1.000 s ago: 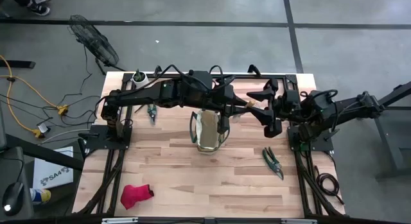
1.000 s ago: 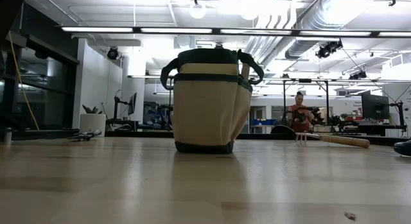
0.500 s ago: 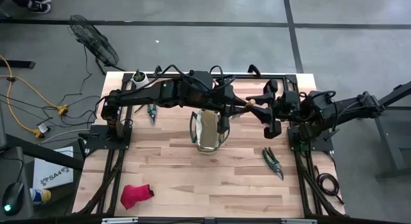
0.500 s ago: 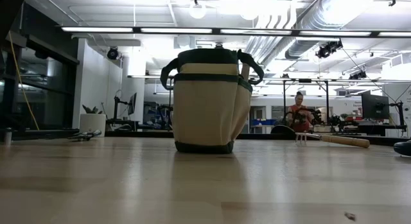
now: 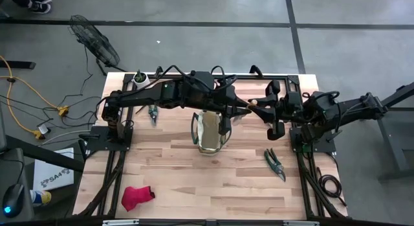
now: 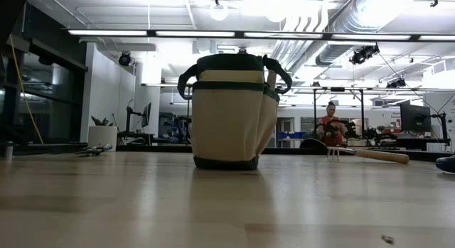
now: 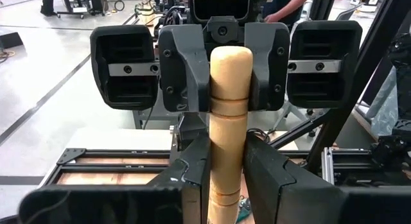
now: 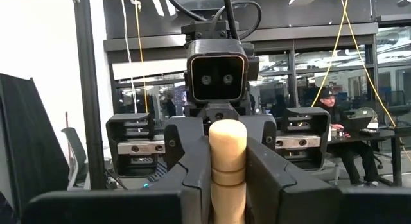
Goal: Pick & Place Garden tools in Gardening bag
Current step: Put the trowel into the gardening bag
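Handover seems under way just right of the gardening bag (image 5: 208, 132): left gripper (image 7: 228, 169) and right gripper (image 8: 229, 176) both clamp one wooden tool handle (image 7: 229, 89), so one should loosen only once the other's hold is firm.

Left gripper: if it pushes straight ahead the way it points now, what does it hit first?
Probably the right gripper, facing it head-on. Both sets of fingers flank the same wooden handle, so the left gripper has little free travel, though depth is unclear.
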### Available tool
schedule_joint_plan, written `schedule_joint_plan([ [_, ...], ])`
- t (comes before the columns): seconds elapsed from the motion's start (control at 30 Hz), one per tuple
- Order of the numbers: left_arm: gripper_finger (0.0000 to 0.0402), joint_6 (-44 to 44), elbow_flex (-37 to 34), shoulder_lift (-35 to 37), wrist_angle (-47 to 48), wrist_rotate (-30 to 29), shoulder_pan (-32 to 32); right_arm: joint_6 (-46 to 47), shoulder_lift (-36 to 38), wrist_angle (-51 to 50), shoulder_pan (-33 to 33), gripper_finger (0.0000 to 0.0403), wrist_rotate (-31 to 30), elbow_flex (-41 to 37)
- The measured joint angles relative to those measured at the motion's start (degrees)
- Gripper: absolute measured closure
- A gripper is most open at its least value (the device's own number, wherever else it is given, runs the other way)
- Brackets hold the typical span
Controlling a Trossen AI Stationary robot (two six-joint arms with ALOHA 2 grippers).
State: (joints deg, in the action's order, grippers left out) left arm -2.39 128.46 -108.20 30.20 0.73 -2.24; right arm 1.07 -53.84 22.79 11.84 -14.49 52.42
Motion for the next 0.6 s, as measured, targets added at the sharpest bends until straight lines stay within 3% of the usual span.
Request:
schedule_joint_plan([
  [0.1,0.0339,-0.13,0.02,0.0,0.42,0.02,0.0,0.21,0.0,-0.02,0.0,0.0345,-0.12,-0.06],
  [0.37,0.027,-0.46,0.04,0.02,3.67,-0.09,0.0,0.81,0.13,-0.34,0.0,0.0345,-1.55,-0.08],
  [0.6,0.0264,-0.7,0.04,0.03,5.74,-0.51,0.0,0.44,0.11,-3.31,0.0,0.0345,-3.68,-0.03],
])
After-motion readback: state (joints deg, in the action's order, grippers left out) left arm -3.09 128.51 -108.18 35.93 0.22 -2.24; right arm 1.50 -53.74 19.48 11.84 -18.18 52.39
